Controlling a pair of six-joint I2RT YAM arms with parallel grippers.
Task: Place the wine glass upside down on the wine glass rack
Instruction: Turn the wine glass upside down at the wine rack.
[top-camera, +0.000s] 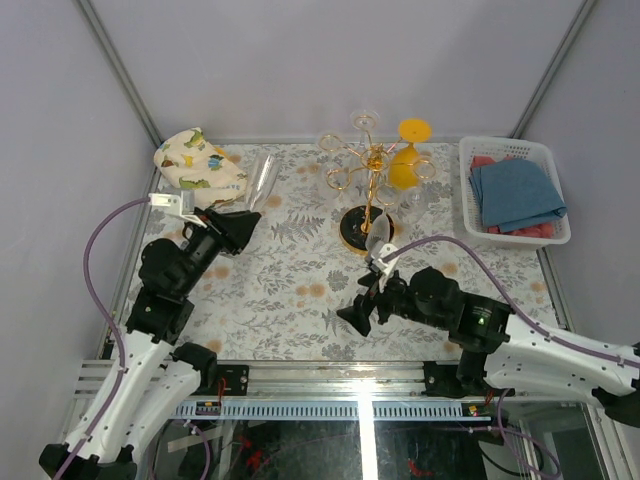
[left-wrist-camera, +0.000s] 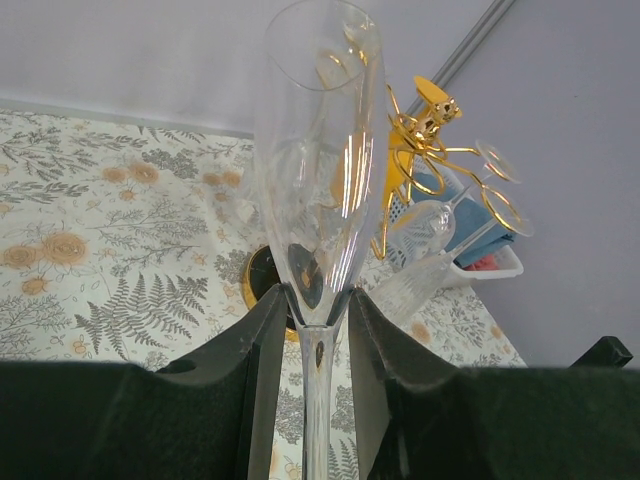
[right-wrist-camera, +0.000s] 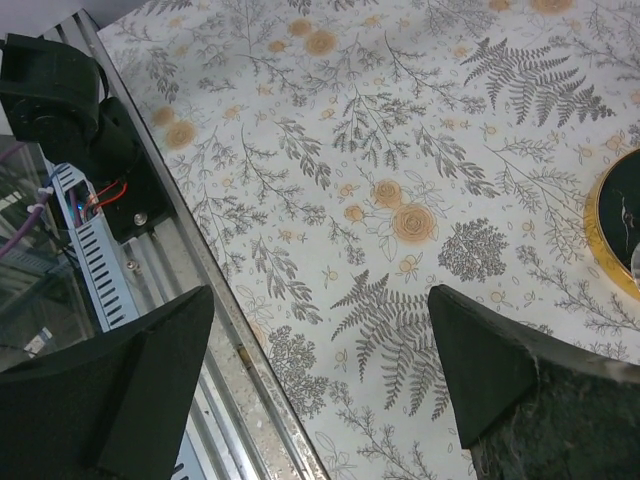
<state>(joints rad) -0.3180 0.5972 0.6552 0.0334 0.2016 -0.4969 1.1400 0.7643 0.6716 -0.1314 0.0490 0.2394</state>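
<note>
Grey walls enclose a fern-printed tabletop, where the left gripper clamps the stem of one clear tall wine glass, well left of the gold wire wine glass rack; gripping the stem probably leaves the foot free for a ring. One orange glass and at least two clear hanging glasses occupy the rack. The right gripper, spread and empty, hovers near the front edge.

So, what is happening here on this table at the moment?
The left gripper is shut on the stem of a clear wine glass, with the bowl pointing away from the arm, to the left of the gold wine glass rack. This glass is not on the rack yet. An orange glass hangs upside down on the rack. The right gripper is open and empty over the table, near the rack's base.
</note>
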